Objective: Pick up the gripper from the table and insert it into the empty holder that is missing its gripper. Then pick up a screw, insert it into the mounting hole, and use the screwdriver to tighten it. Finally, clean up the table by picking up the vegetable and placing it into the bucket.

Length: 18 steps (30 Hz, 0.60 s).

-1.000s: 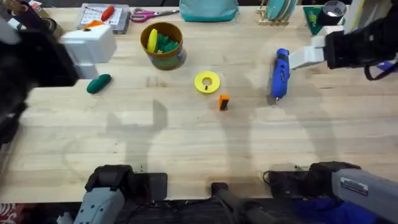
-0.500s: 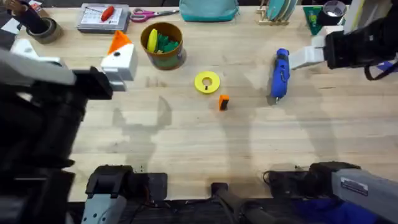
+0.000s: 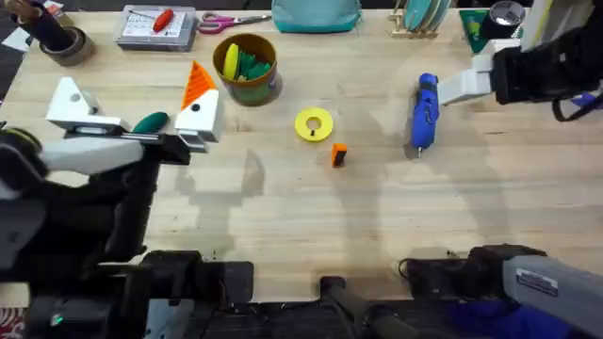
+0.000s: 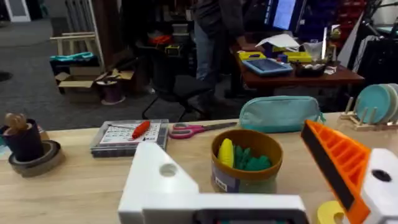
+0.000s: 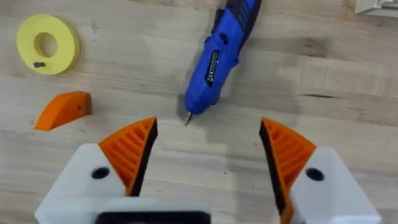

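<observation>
The gripper, a small orange block (image 3: 338, 155) (image 5: 62, 110), lies on the table (image 3: 301, 217) right of centre. My left gripper (image 3: 134, 94) is open and raised. One finger is the holder, a bare white mount (image 3: 73, 102) (image 4: 158, 180); the other carries an orange tip (image 3: 196, 80) (image 4: 336, 162). The green vegetable (image 3: 149, 122) shows between them on the table. The bucket (image 3: 247, 68) (image 4: 245, 163) stands behind. The blue screwdriver (image 3: 425, 111) (image 5: 214, 59) lies in front of my open right gripper (image 5: 208, 140). Tiny dark bits rest on a yellow ring (image 5: 48, 43) (image 3: 314, 124).
Along the far edge stand a tape roll (image 3: 57, 42), a parts tray (image 3: 158, 26), scissors (image 3: 231, 20), a teal pouch (image 3: 317, 14) and a dish rack (image 3: 422, 17). The right arm (image 3: 542, 71) hangs over the far right corner.
The left arm has swung in from the left edge and its fingers now stand over the vegetable, which was covered half a second ago. The right arm and the loose objects have not moved.
</observation>
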Available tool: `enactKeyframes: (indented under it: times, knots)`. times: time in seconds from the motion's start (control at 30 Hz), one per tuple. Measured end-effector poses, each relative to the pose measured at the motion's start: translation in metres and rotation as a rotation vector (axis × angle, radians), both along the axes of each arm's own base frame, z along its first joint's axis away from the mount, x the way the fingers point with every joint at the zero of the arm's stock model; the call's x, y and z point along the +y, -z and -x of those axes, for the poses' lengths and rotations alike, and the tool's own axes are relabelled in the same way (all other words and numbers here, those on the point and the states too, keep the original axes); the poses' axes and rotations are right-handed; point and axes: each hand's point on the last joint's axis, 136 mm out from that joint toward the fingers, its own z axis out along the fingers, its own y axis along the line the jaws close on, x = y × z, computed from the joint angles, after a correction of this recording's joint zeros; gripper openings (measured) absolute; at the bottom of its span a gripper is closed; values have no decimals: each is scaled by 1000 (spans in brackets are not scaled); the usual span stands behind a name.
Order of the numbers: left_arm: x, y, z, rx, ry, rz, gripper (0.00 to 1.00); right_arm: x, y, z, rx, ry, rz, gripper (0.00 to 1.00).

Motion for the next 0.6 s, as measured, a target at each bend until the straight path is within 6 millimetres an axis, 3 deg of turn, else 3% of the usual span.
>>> enactKeyframes:
  times: [0.6]
  knots:
    - [-31, 52, -9, 0, 182, -10, 985, 0, 0, 0, 0, 0, 0, 997]
